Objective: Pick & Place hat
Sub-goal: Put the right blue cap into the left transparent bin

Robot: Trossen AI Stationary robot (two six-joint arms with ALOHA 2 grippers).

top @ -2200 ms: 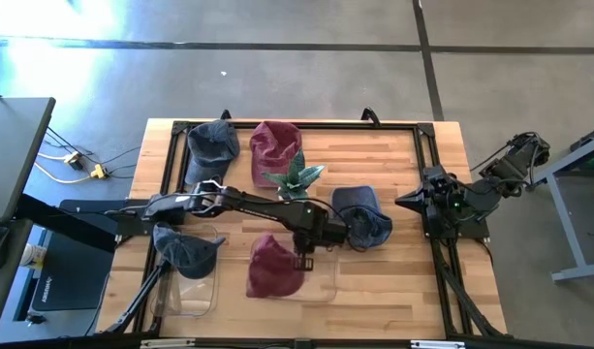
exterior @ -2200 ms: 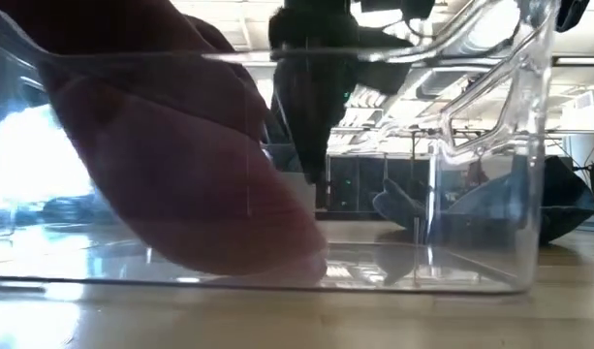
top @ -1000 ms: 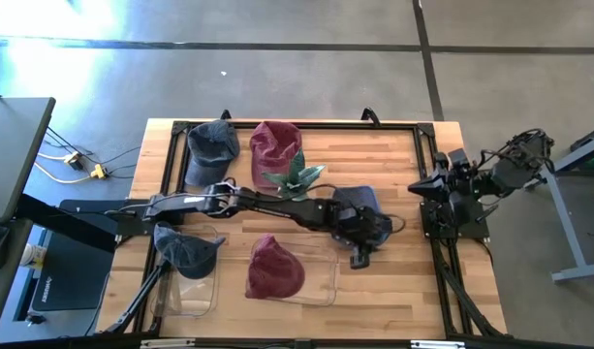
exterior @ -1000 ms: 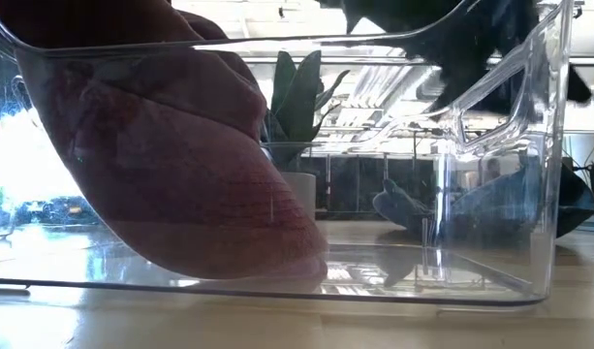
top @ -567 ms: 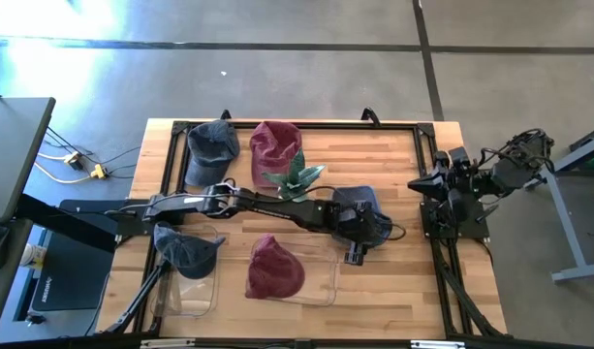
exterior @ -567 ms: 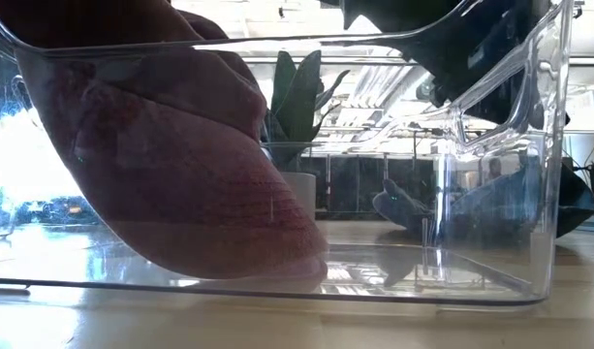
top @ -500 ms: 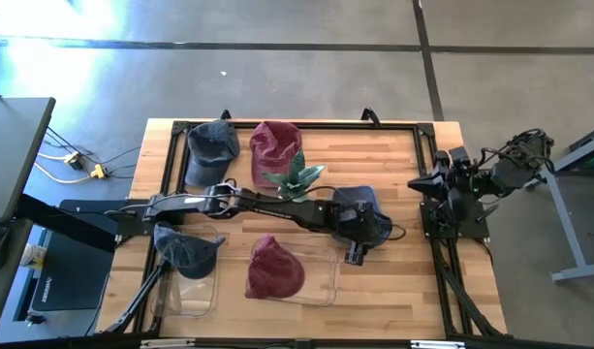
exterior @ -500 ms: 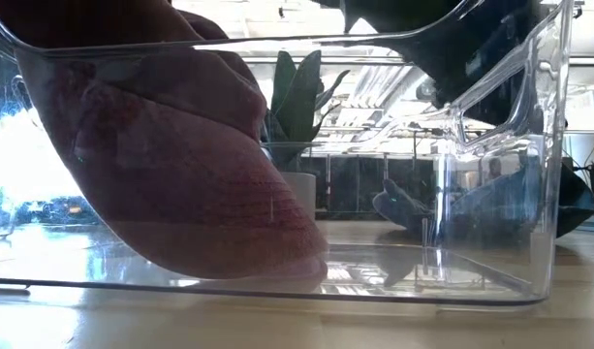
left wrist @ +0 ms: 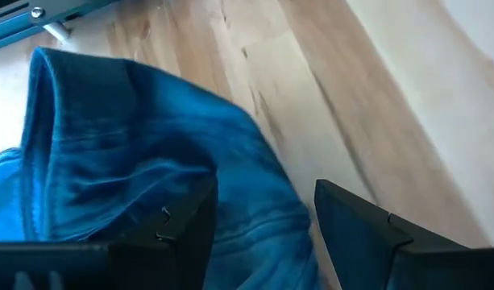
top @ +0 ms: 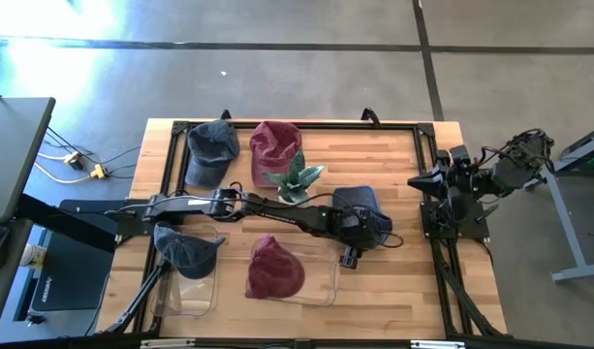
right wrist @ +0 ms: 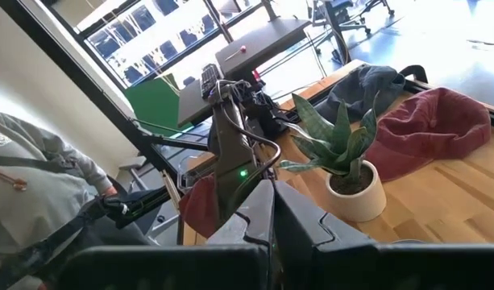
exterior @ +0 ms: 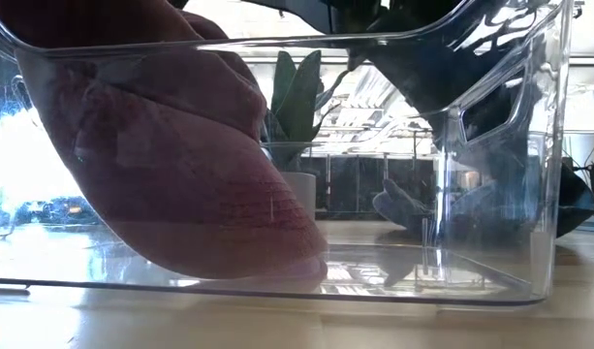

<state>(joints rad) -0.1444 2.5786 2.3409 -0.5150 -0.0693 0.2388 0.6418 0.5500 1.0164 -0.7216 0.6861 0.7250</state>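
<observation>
The bench (top: pixel 413 165) fills the middle of the high view, a wooden top in a dark frame; on it, right of centre, lies the blue hat (top: pixel 359 206), the one in hand, with the left arm stretched across from the picture's left so that the left tool (top: pixel 353 244) sits at the hat's lower edge; in the left wrist view its two dark fingers (left wrist: pixel 355 225) stand apart with a fold of the blue hat (left wrist: pixel 150 177) between them, not yet pinched as far as I can judge; the right tool (right wrist: pixel 267 211) waits above the bench, just inside its right edge, fingers pressed together on nothing. The hat looks like soft denim, light, limp and creased, likely to sag and fold when lifted; it is neither fragile nor slippery; a bunched fold of the crown or the stiffer brim seems the surest hold, taken deep so the cloth does not slide out. A clear bin (top: pixel 328 283) sits lower centre, already holding a red hat (top: pixel 272 269). No brand, label or writing can be read anywhere.
</observation>
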